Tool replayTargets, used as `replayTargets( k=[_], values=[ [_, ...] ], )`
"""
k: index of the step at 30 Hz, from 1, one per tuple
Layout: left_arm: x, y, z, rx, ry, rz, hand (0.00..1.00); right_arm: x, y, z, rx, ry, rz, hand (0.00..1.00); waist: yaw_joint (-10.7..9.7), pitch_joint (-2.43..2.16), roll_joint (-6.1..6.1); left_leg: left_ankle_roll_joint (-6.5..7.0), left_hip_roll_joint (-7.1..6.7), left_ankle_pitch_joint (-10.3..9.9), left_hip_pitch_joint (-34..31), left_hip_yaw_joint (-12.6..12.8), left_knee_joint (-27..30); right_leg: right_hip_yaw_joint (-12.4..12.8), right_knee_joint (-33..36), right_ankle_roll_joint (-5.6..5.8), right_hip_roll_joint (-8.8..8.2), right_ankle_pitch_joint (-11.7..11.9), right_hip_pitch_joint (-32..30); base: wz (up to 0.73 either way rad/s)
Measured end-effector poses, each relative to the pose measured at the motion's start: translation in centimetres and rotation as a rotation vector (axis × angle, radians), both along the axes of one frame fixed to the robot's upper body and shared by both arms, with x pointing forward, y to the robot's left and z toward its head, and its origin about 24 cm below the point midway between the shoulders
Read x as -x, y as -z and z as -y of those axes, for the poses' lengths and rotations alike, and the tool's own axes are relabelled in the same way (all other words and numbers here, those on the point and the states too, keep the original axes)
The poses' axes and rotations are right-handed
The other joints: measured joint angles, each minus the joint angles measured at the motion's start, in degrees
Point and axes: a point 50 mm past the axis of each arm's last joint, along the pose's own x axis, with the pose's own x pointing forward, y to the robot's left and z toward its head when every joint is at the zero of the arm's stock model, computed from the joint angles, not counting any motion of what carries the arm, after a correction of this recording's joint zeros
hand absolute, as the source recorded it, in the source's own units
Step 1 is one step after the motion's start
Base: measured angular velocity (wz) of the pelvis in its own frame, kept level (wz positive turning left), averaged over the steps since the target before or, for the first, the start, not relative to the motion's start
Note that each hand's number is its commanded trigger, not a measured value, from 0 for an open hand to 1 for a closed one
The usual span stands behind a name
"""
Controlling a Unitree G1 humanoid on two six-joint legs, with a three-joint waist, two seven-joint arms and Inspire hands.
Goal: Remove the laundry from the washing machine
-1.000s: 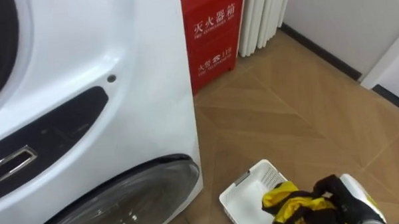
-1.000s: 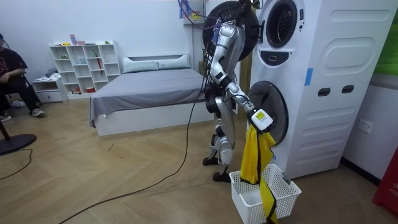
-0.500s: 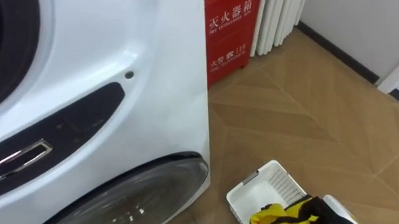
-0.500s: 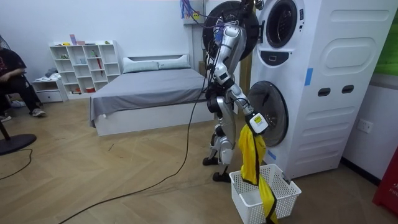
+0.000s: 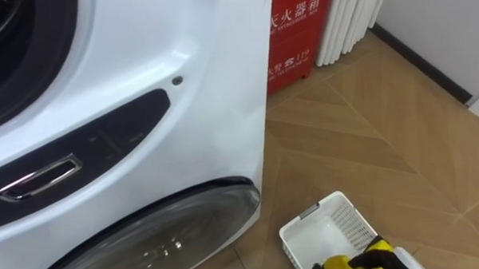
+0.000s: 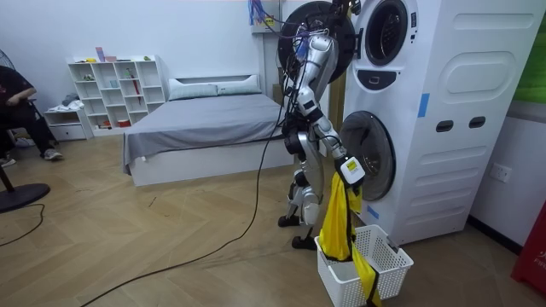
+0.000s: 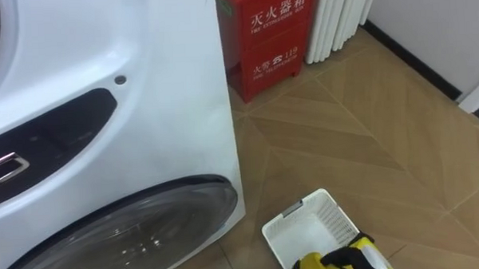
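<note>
1. Robot position. The robot stands upright on the wood floor (image 6: 171,247), facing the stacked washing machines (image 6: 444,128). It is beside the round door of the lower machine (image 6: 367,155).

2. Right hand. The right hand (image 6: 351,170) is extended forward and downward, level with the lower door and just in front of it. Its fingers are closed round the top of the yellow garment (image 6: 337,226), so this hand is gripping the task's thing.

3. Garment position.
- The garment hangs straight down from the underside of the right hand as one long bunched fold.
- Its upper end is in the grip. Its lower end reaches into the white laundry basket (image 6: 391,256).
- A narrow yellow strip runs down the basket's side facing the room camera.
- In the eye views the garment shows at the bottom edge as a yellow bunch with a black part, lying over the near side of the basket.

4. Basket. The basket stands on the floor directly below the right hand, close to the foot of the lower machine. Its far end holds no cloth.

5. Left hand. The left hand points nearly straight down, out of view. The state of the left hand (image 6: 326,19) cannot be determined.

6. Surroundings.
- A red cabinet (image 5: 292,29) and a white radiator (image 5: 351,19) stand beyond the machines' side panel, well away from the right hand.
- Behind the robot are a bed (image 6: 205,128) and a white shelf unit (image 6: 115,89).
- A person (image 6: 17,102) sits at the room view's left edge.
</note>
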Motion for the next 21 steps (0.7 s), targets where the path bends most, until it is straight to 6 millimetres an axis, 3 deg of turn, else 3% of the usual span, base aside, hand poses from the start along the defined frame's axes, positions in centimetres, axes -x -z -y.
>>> replayTargets(
  k=[6,21],
  values=[
    [0.3,0.1,0.2,-0.002,0.017,-0.015,0.00,0.1,0.4,-0.7,-0.006,-0.001,-0.002,0.00,0.3,0.17,-0.53,0.00,0.02,0.0,-0.2,0.0,0.0,-0.1,0.0,0.03,0.02,0.0,-0.3,0.00],
    [1.1,0.2,0.0,-0.010,0.008,-0.049,0.00,-0.6,-0.1,-0.8,0.057,-0.001,0.053,0.00,2.8,0.05,0.07,0.02,0.07,0.1,-1.5,0.1,0.0,-0.6,0.1,0.02,-0.13,0.0,-1.3,0.01]
  ],
)
